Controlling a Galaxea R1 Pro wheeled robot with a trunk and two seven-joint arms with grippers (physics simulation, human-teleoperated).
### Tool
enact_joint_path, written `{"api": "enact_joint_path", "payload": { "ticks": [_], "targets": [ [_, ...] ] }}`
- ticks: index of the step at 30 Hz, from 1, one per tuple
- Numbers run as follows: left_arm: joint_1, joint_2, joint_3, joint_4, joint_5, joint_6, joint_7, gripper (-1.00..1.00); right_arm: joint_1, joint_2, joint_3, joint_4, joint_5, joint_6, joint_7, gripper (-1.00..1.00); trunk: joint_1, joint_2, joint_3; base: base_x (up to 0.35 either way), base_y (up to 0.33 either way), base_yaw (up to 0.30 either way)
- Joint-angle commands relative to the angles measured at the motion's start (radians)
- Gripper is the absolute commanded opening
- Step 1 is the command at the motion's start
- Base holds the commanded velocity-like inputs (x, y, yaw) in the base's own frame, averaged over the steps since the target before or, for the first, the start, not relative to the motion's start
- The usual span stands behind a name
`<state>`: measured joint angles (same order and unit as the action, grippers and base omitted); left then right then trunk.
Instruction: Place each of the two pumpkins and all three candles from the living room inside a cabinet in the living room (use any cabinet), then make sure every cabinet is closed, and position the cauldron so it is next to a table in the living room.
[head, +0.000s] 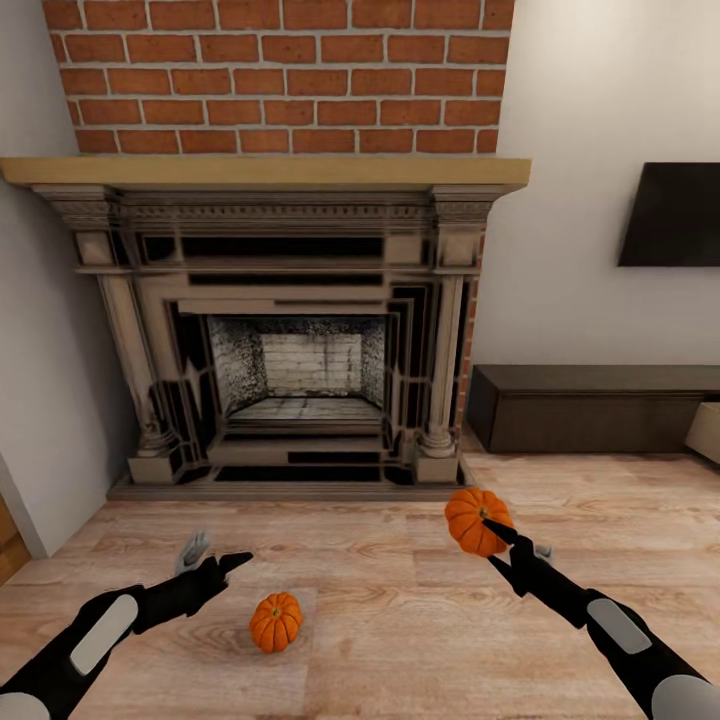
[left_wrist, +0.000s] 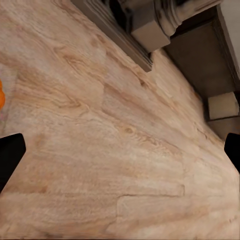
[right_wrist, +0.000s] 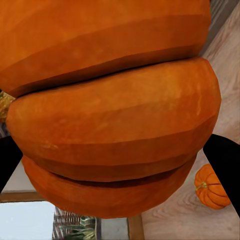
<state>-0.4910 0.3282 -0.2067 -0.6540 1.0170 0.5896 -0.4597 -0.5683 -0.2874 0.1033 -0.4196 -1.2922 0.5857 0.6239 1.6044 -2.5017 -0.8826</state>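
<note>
Right tool (head: 492, 525) clamped on pumpkin (head: 474, 520), raised before fireplace (head: 290, 330). Left tool (head: 215, 560) apart, empty. Second pumpkin (head: 275, 621) on floor (head: 400, 640) before fireplace. Risk: ribbed skin slipping during carry to cabinet (head: 590, 405).

Living room: brick fireplace (head: 290, 330), wall TV (head: 670, 215)
</note>
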Motion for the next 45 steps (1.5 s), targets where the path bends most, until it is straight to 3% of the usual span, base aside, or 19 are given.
{"api": "enact_joint_path", "payload": {
  "ticks": [1,11,22,30,34,36,40,43,45],
  "targets": [
    [-0.001,0.001,-0.003,0.012,0.007,-0.001,0.000,1.00,-0.001,-0.001,0.006,-0.001,-0.007,0.002,0.001,-1.00,0.000,-0.001,-0.001,0.000,0.000,0.000],
    [0.002,0.004,0.001,0.159,0.018,-0.046,-0.001,1.00,-0.001,0.000,0.010,-0.005,-0.007,0.005,-0.002,-1.00,0.000,-0.001,-0.001,0.000,0.000,0.000],
    [0.002,0.014,0.007,0.168,0.020,-0.050,0.000,1.00,-0.001,0.002,0.010,-0.005,-0.006,0.005,-0.012,-1.00,0.000,-0.001,-0.001,0.000,0.000,0.000],
    [0.002,0.017,0.009,0.169,0.020,-0.113,0.015,1.00,-0.001,0.002,0.010,-0.005,-0.006,0.005,-0.014,-1.00,0.000,-0.001,-0.001,0.000,0.000,0.000],
    [0.002,0.013,0.041,0.171,0.024,-0.117,0.017,1.00,-0.001,0.002,0.010,-0.004,-0.006,0.005,-0.014,-1.00,0.000,-0.001,-0.001,0.000,0.000,0.000],
    [0.002,0.015,0.090,0.173,0.024,-0.117,0.018,1.00,-0.001,0.002,0.009,-0.004,-0.006,0.005,-0.014,-1.00,0.000,-0.001,-0.001,0.000,0.000,0.000],
    [0.002,0.017,0.128,0.187,0.030,-0.113,0.008,1.00,-0.001,0.002,0.009,-0.004,-0.006,0.005,-0.014,-1.00,0.000,-0.001,-0.001,0.000,0.000,0.000],
    [0.002,0.030,0.149,0.261,0.056,-0.106,-0.026,1.00,-0.001,0.002,0.009,-0.004,-0.006,0.005,-0.012,-1.00,0.000,-0.001,-0.001,0.000,0.000,0.000],
    [0.002,0.043,0.159,0.328,0.085,-0.099,-0.091,1.00,-0.001,0.002,0.009,-0.004,-0.006,0.005,-0.012,-1.00,0.000,-0.001,-0.001,0.000,0.000,0.000]
  ]
}}
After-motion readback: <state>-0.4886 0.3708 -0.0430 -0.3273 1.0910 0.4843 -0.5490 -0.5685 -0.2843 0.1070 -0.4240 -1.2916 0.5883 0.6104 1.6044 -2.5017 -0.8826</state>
